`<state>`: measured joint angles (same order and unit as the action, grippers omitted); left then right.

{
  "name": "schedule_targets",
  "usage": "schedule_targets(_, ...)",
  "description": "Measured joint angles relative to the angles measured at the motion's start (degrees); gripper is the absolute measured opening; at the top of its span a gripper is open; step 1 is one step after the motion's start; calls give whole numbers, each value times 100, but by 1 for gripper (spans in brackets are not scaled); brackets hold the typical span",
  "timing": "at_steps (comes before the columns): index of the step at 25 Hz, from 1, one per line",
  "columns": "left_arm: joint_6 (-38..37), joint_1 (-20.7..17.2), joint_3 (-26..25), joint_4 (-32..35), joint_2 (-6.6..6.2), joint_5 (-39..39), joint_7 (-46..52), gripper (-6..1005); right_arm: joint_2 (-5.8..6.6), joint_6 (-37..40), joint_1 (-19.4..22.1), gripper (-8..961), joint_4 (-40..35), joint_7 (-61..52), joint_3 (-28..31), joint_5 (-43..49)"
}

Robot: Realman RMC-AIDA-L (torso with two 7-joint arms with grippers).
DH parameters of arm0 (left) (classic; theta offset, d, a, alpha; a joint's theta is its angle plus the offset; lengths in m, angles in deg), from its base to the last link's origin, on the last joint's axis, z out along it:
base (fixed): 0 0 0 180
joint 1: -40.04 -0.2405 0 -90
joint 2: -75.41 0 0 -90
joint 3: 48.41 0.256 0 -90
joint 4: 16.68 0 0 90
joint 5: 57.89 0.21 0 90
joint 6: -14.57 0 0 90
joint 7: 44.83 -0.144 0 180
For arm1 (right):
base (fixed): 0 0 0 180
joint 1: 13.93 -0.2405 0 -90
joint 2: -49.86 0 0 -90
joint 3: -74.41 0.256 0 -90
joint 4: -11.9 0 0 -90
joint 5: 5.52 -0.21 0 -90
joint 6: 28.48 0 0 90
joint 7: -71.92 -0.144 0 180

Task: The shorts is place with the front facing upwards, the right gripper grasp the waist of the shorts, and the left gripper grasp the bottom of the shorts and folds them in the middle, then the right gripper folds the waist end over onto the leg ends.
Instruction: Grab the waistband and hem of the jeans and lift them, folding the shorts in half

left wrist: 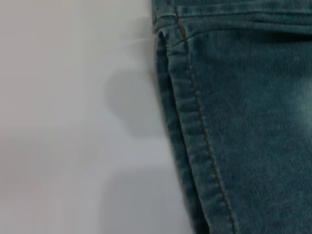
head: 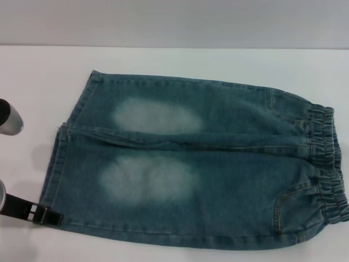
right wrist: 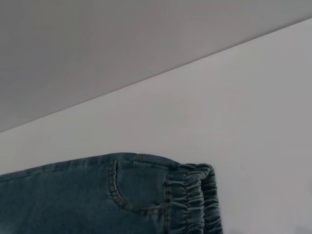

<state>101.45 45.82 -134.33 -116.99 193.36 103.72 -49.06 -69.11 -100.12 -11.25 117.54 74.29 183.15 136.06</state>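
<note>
Blue denim shorts (head: 191,164) lie flat, front up, on the white table (head: 32,71). The ruffled elastic waist (head: 327,164) is at the right. The two flat leg hems, the bottom of the shorts (head: 57,158), are at the left. My left gripper (head: 52,216), a black claw, reaches in from the left and its tip touches the near leg's hem corner. The left wrist view shows that stitched hem (left wrist: 195,136) close up, with none of my fingers. In the right wrist view a corner of the waist (right wrist: 195,200) sits beside a pocket seam (right wrist: 117,190). The right gripper is out of view.
A silver segment of my left arm (head: 8,117) hangs at the left edge. The table's far edge meets a grey wall (head: 174,22). The near hem side of the shorts lies close to the table's front edge.
</note>
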Motion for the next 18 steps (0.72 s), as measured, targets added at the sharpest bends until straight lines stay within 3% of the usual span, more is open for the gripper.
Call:
schedule_targets(13,24,92,26,112,0,-17,-15,752,6,1,-29,808,-25,39,-10,1)
schedule_targets(18,164,317,17,290,0,-26,-8,748,6,-27,-31,808,-42,59,-11,1)
